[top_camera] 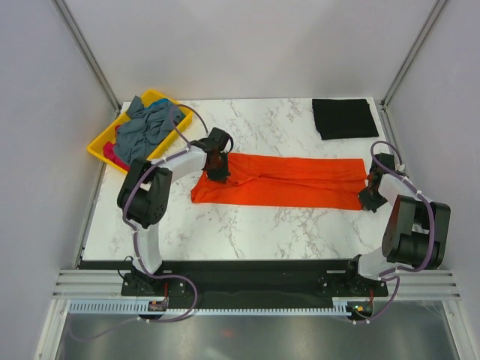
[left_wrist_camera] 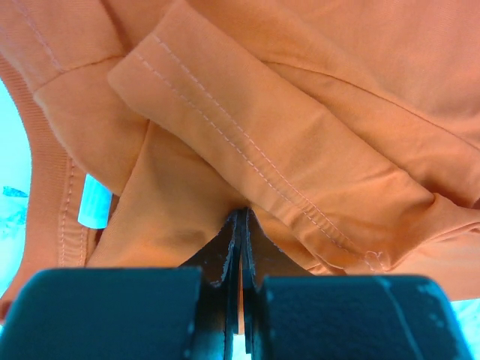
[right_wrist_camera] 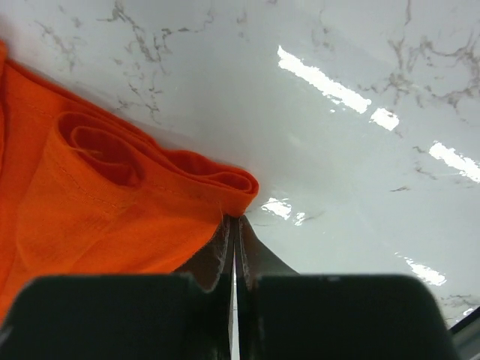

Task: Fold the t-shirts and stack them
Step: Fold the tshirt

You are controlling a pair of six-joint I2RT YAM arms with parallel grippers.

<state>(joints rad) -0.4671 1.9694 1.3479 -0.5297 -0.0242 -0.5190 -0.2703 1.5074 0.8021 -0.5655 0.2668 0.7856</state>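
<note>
- The orange t-shirt (top_camera: 281, 181) lies mid-surface as a long, narrow band running left to right, already narrowed lengthwise by the look of it.
- The left pincer (top_camera: 218, 169) is down on the band's far-left end. The right pincer (top_camera: 369, 196) sits at the opposite end, so each arm has one short edge.
- My read: holding both ends keeps the band taut and straight, ready for one end to be carried over onto the other.
- The overhead view gives the layout, but the arms hide the fingertips there. The wrist cameras settle it.
- Left wrist view: the jaws are pressed together with orange cloth nipped between them. Just above lie a stitched hem (left_wrist_camera: 247, 161) and a pale label (left_wrist_camera: 95, 201), details invisible from above.
- Right wrist view: the jaws are closed tight on the rolled corner of the orange cloth, with bare marble surface (right_wrist_camera: 360, 150) beyond. The bite looks thin, so a slip is possible.
- Only the overhead shows the rest. A black t-shirt (top_camera: 344, 118) lies folded square at the far right corner, likely the stack's base.
- A grey-blue t-shirt (top_camera: 146, 127) is heaped over something pink (top_camera: 112, 155) in the yellow tray (top_camera: 100, 147) at far left, unfolded.
</note>
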